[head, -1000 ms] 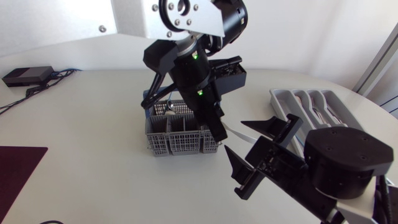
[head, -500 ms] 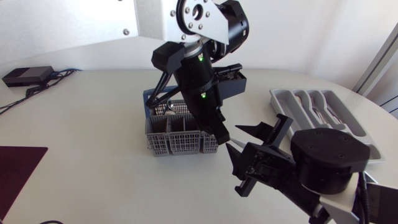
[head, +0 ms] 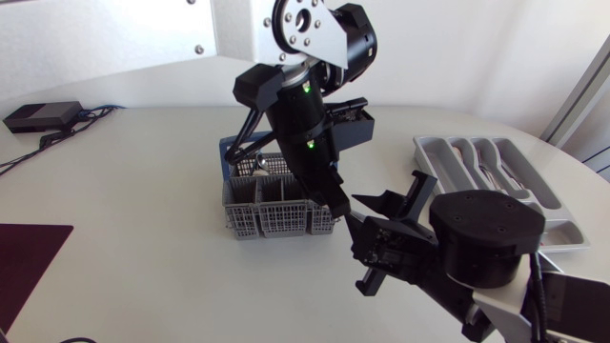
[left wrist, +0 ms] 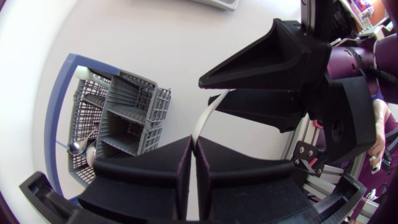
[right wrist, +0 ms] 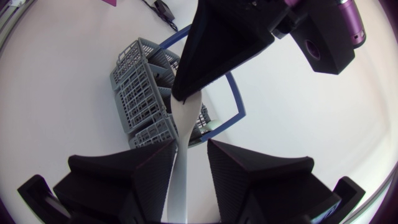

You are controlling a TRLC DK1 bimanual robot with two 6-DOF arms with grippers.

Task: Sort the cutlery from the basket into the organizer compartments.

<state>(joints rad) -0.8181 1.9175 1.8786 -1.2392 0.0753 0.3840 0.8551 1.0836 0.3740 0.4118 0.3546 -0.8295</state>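
My left gripper (head: 335, 202) hangs just right of the grey cutlery basket (head: 276, 205), shut on one end of a flat white utensil (left wrist: 205, 118). The utensil's free end reaches between the fingers of my right gripper (head: 357, 221), which comes in from the lower right. In the right wrist view the white utensil (right wrist: 183, 134) lies against one finger of the right gripper (right wrist: 189, 152), with a gap to the other, so it stands open. The grey organizer (head: 486, 167) sits at the far right, with several metal pieces in it. A spoon (left wrist: 78, 147) stays in the basket (left wrist: 124, 118).
The basket stands on a blue-edged frame (head: 229, 152). A black power brick (head: 43, 116) with cables lies at the far left, and a dark red mat (head: 29, 252) at the left front edge.
My right gripper has moved left, up to the left gripper, and its fingers have narrowed around the white utensil. The left arm shifted slightly, still holding the utensil.
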